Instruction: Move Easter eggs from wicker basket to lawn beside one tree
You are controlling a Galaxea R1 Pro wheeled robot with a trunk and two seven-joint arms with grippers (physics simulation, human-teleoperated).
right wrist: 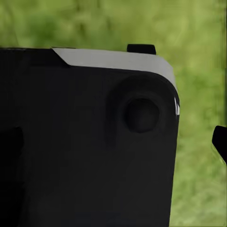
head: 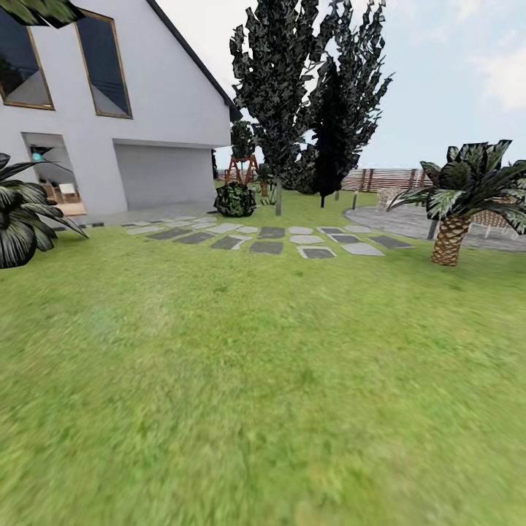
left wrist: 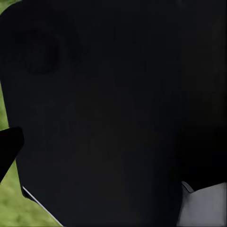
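The head view looks over a wide lawn (head: 263,394) of short mottled grass that runs from the near edge up to a white house (head: 146,109) at the left, with tall dark windows (head: 102,66) and a pale garage door (head: 164,175). A patch of flat grey stepping stones (head: 270,239) lies across the grass in front of the garage. Behind the stones stand two tall, narrow dark trees (head: 314,88) on thin trunks, with a low dark bush (head: 235,199) near their feet and a small reddish frame (head: 241,168) farther back. At the right a short palm (head: 456,219) with a scaly trunk stands at the edge of a grey paved area (head: 409,223), and a slatted brown fence (head: 380,179) runs behind it. A spiky plant (head: 18,219) leans in from the left edge. Of the task's things, the lawn and the garden around it are what can be seen here. In the left wrist view a dark robot body part (left wrist: 113,113) blocks nearly everything, with a strip of grass at one edge; whether the left tool is open or closed cannot be told. In the right wrist view a dark panel with a grey rim (right wrist: 90,142) sits before blurred grass, and the right tool's state cannot be told either.
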